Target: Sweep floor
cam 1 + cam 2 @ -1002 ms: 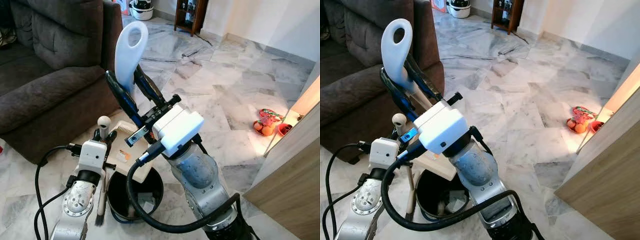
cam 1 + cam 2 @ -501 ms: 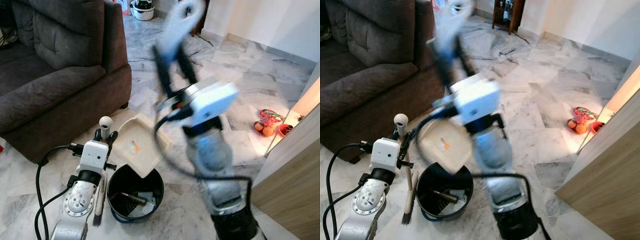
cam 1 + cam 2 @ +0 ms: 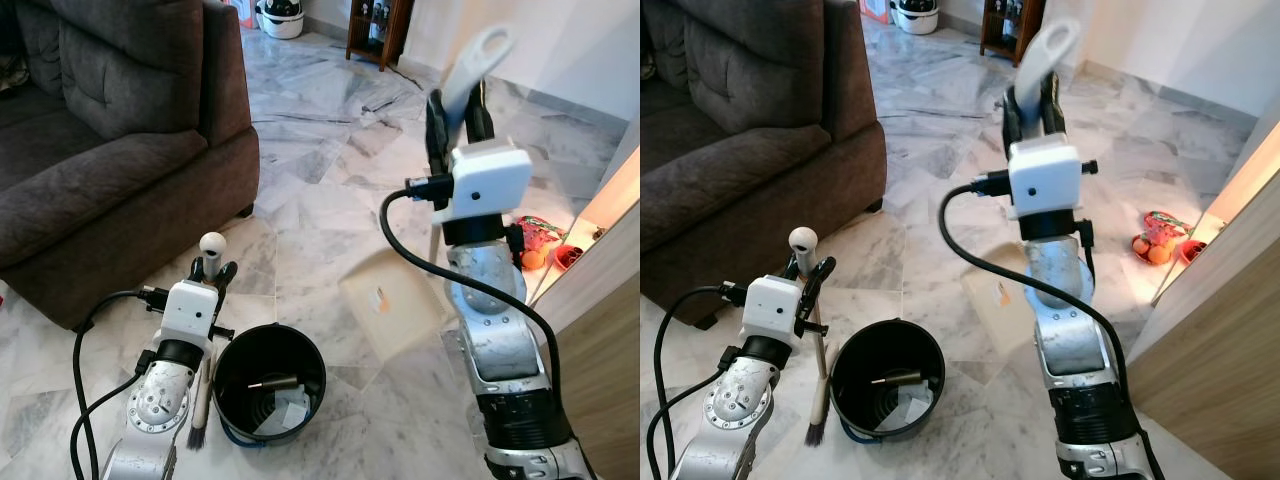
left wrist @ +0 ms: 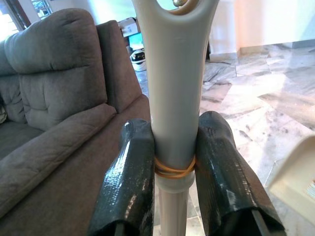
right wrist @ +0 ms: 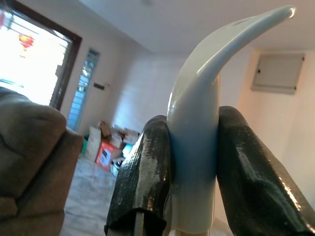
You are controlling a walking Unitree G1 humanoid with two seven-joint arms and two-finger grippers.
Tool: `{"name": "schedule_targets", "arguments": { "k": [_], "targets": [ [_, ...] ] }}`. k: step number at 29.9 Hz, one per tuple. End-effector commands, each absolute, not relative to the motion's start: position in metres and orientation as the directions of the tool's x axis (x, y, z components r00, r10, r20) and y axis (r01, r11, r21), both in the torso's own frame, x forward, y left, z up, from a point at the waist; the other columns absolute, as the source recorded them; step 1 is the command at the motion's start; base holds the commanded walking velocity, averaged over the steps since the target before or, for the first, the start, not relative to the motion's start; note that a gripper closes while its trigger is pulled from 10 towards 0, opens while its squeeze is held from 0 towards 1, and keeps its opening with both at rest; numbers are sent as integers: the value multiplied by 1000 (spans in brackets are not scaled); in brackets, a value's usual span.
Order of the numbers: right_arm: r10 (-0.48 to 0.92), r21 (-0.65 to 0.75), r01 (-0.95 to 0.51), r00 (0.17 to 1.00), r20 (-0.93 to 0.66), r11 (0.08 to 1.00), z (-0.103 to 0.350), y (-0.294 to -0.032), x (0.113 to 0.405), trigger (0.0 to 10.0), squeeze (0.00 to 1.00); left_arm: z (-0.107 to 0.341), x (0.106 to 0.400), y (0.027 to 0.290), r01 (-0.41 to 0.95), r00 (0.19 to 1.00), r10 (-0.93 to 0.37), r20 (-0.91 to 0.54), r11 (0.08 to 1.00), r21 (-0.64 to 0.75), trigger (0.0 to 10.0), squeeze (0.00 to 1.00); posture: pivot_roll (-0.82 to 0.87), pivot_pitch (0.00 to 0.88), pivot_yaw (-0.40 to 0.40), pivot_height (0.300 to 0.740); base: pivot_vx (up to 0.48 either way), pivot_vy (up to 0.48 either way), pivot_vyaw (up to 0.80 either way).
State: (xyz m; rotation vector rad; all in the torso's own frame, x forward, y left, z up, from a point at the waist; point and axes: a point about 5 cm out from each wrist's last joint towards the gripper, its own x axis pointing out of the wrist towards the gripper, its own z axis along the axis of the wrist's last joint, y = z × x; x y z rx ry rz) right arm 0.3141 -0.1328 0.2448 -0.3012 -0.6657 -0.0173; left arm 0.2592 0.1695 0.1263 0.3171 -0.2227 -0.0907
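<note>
At the far left stood a dark grey sofa [image 3: 110, 130], its front corner close to the robot's left arm. Just in front of it the left gripper [image 3: 209, 272] pointed level out over the marble floor [image 3: 330, 150], and its two black fingers [image 4: 129, 182] were pressed against either side of the pale handle of a brush [image 3: 818, 385], pinching it just above a rubber band wound round the shaft. The brush hung upright, its round knob above the jaws and its dark bristles down at the floor, just beside the bucket.

Right of the brush a black bucket [image 3: 232, 408] sat on the floor, holding some pale scraps and a dark stick-like item that could not be made out clearly.

Further right, a cream dustpan [image 3: 390, 312] hung tilted above the floor, beside the bucket and apart from it, a small orange mark on its face. Its long pale handle ran up to the right gripper [image 3: 455, 115], raised high, whose fingers [image 5: 248, 177] clamped the curved upper end of that handle between them.

At the far right, near a wooden panel [image 3: 600, 330], some oranges and red items [image 3: 535, 245] lay on the floor.
</note>
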Motion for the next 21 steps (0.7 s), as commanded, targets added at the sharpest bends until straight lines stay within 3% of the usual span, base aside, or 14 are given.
{"name": "schedule_targets", "arguments": {
  "k": [1,9,21],
  "targets": [
    [62,-257,140,761,646,956,250,-141,312,10000,0,134,260,166,62,958,-150,244,940,335,10000,0,74,112,-34,740,0,0,0],
    [-29,-248,189,846,532,950,211,-174,317,10000,0,132,259,161,98,957,-178,230,942,321,10000,0,64,122,-32,740,0,0,0],
    [-87,-255,229,880,468,939,189,-196,314,10000,0,130,259,163,104,961,-172,218,951,292,10000,0,67,124,-32,740,0,0,0]
  ]
}}
